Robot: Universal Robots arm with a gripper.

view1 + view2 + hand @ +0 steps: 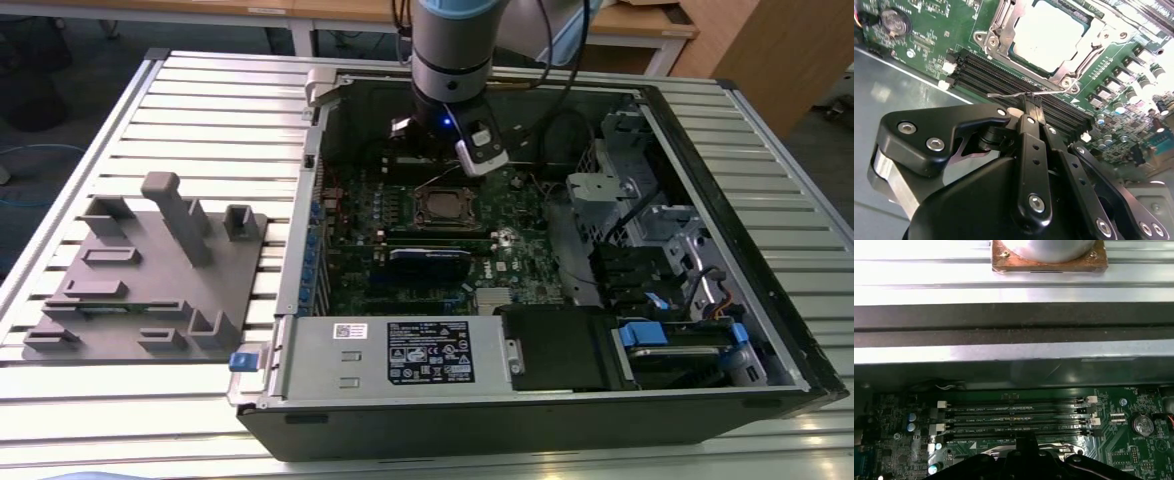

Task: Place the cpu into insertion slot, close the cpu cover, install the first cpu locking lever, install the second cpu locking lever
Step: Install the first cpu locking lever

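The cpu [1051, 32], with its pale metal top, lies in the insertion slot [447, 205] on the green board. The silvery cpu cover [1000, 31] lies flat around it like a frame. A thin wire locking lever [1004, 94] crosses just beside the socket, over the black memory slots [999, 75]. My gripper [1032, 101] has its black fingers together, with nothing between their tips. In the exterior view the gripper [483, 160] hangs inside the open computer case, just behind the socket. The first wrist view shows the gripper [1026, 440] at the edge of the memory slots [1014, 415].
A grey power supply box [394, 355] fills the case's near side, with drive bays and cables [654, 250] at the exterior view's right. On the slatted table at the left stands a grey fixture plate [147, 270]. A coin battery [894, 20] sits on the board.
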